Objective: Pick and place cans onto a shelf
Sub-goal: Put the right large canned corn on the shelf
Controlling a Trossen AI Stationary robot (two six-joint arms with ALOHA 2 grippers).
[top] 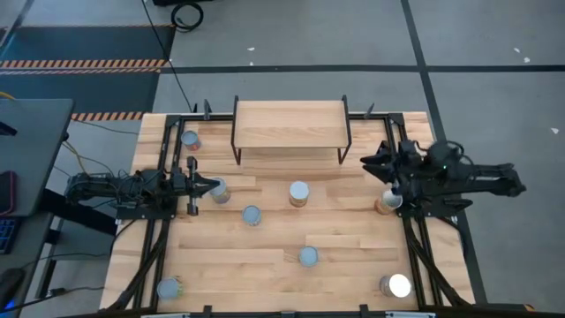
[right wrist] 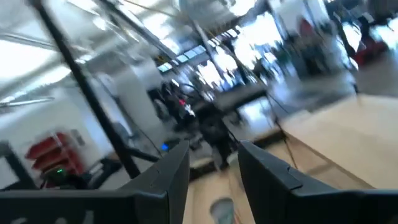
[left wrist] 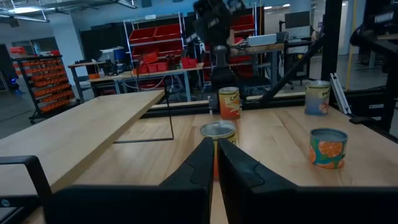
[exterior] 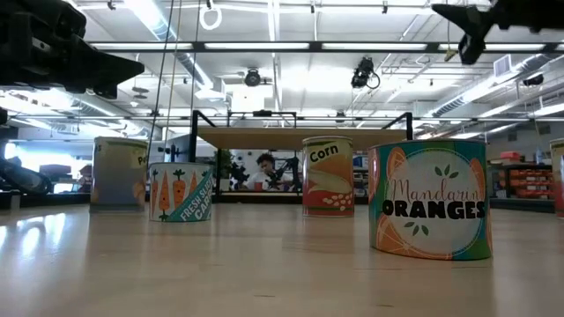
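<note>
High view: 8 silver-topped cans, shelf bare.

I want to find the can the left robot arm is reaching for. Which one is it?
Start at the shelf at the table's far edge, then look toward the left arm. The left gripper has a can below its fingertips. Unlike the other cans scattered over the open tabletop, this one is below a gripper's tip.

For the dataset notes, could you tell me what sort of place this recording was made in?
Probably an industrial lab or workshop: racks of red bins behind the table, striped hazard tape on the concrete floor, and overhead strip lighting.
</note>
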